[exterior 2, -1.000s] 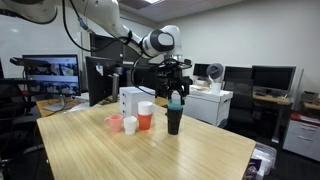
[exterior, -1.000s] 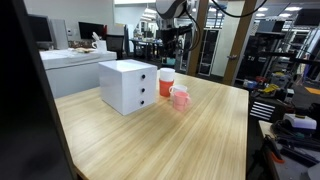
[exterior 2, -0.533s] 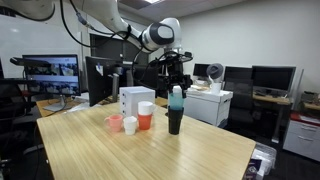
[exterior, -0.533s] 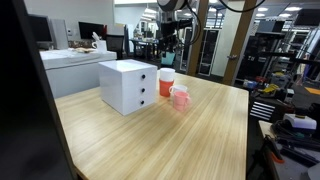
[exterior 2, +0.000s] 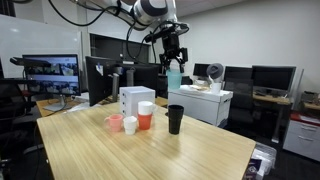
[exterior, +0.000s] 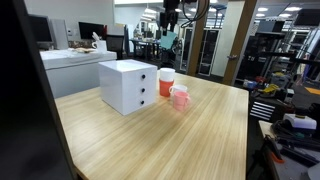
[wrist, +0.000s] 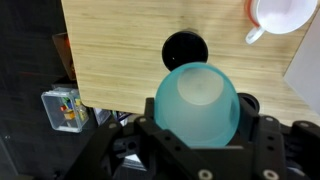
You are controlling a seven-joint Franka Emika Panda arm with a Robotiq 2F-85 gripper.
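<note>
wooden surface (exterior 2: 150, 152) lies nearest, bare at its front edge. further in, a pink mug (exterior 2: 114, 123), a white cup (exterior 2: 130, 125) and an orange cup (exterior 2: 146, 116) huddle before a white drawer box (exterior 2: 130, 98). a black cup (exterior 2: 175, 119) stands upright just beside them. high above it the hand (exterior 2: 173, 62) is clamped around a teal cup (exterior 2: 175, 78), upright and well clear of the surface. monitors (exterior 2: 47, 72) sit behind.

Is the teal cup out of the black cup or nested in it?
Out. In an exterior view the teal cup hangs held in the jaws well above the black cup, with clear air between them.
</note>
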